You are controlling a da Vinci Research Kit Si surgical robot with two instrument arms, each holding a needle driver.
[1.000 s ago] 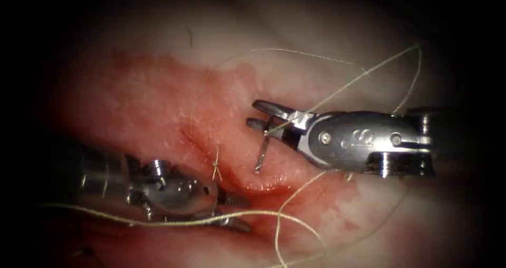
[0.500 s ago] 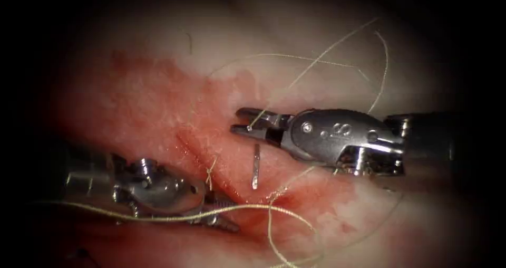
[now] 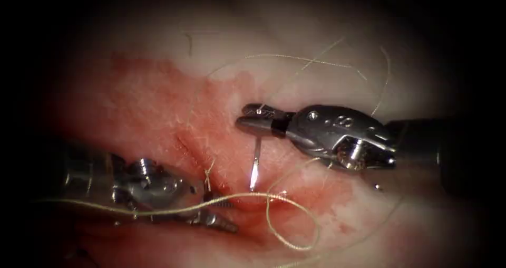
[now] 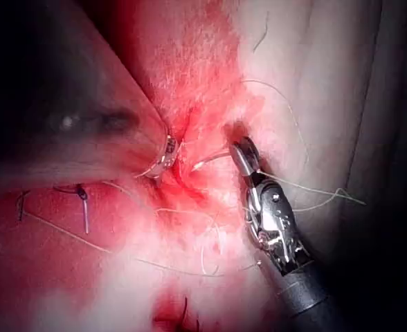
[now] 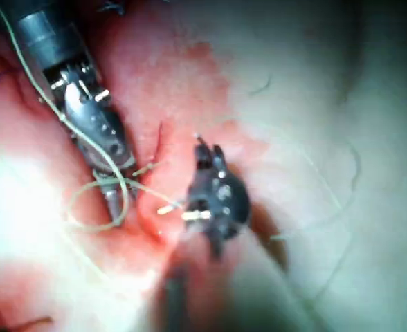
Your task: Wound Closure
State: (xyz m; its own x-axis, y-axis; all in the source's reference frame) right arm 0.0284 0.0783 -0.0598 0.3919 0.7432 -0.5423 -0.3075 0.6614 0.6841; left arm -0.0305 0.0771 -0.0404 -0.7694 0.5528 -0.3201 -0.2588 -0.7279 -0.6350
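Right tool [image 3: 252,119]: fingers, half a second ago already holding the needle [image 3: 255,165], now pressed together on its upper end; its tip hangs free above the tissue [image 3: 158,99] just right of the cut [image 3: 192,149]. Left tool [image 3: 233,215]: fingers spread, empty, thread [image 3: 174,210] lying across them

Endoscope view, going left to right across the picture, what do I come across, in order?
Left arm's tool with jaws open, nothing held → knotted stitch at the cut → needle, its tip free above the tissue right of the cut → right arm's tool, jaws closed on the needle's upper end.
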